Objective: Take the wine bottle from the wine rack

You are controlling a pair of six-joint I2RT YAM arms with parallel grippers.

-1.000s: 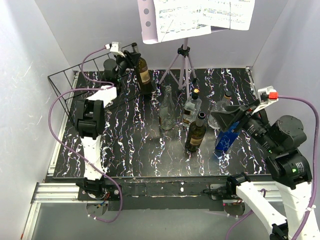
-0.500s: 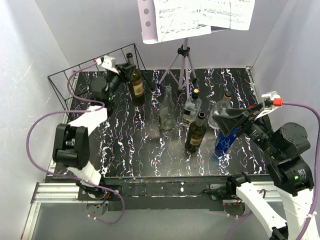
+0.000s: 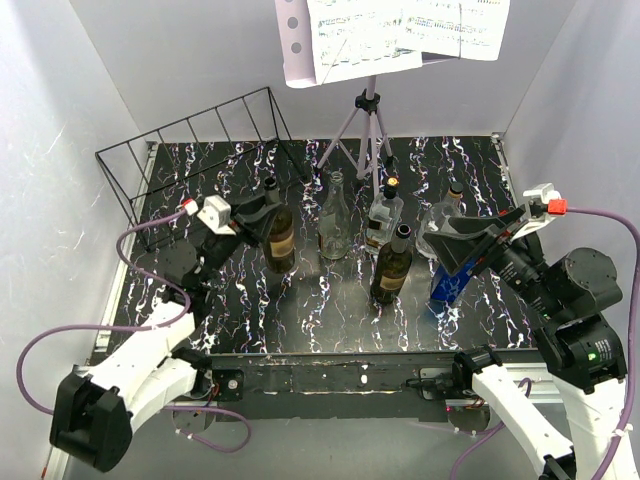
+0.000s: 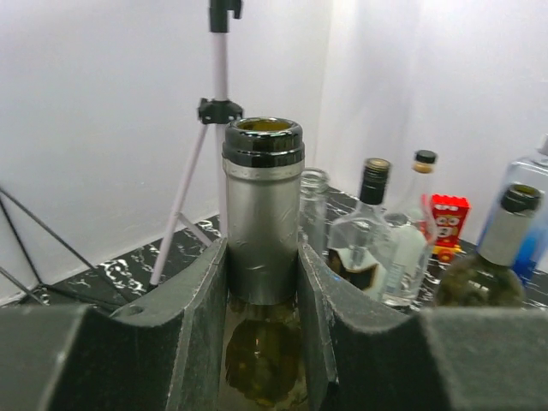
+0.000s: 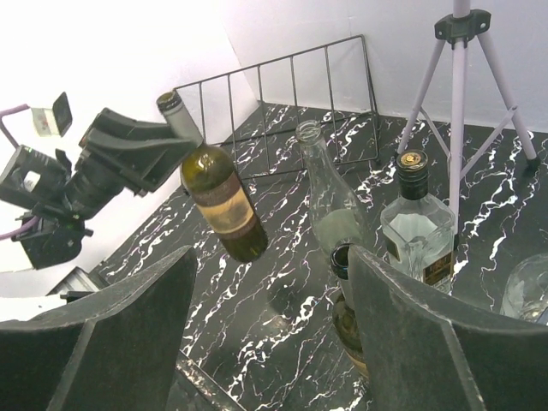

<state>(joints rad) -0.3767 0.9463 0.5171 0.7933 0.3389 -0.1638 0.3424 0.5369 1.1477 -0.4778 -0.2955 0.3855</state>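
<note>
The wine bottle (image 3: 279, 232) is dark green with a tan label and a grey foil neck. My left gripper (image 3: 261, 212) is shut on its neck (image 4: 262, 224) and holds it upright and lifted above the black marbled table, left of centre. The right wrist view shows it (image 5: 221, 204) hanging clear of the surface. The black wire wine rack (image 3: 190, 148) stands at the back left and holds no bottle; it also shows in the right wrist view (image 5: 291, 94). My right gripper (image 3: 478, 238) is open and empty at the right, above the other bottles.
A clear empty bottle (image 3: 333, 218), a square clear bottle (image 3: 382, 215), a dark bottle (image 3: 392, 266), a round clear bottle (image 3: 443, 222) and a blue bottle (image 3: 450, 280) stand mid-table. A tripod music stand (image 3: 367, 130) stands at the back.
My left arm has carried the wine bottle from the rack at the back left forward, out over the table. The right arm has hardly moved.
</note>
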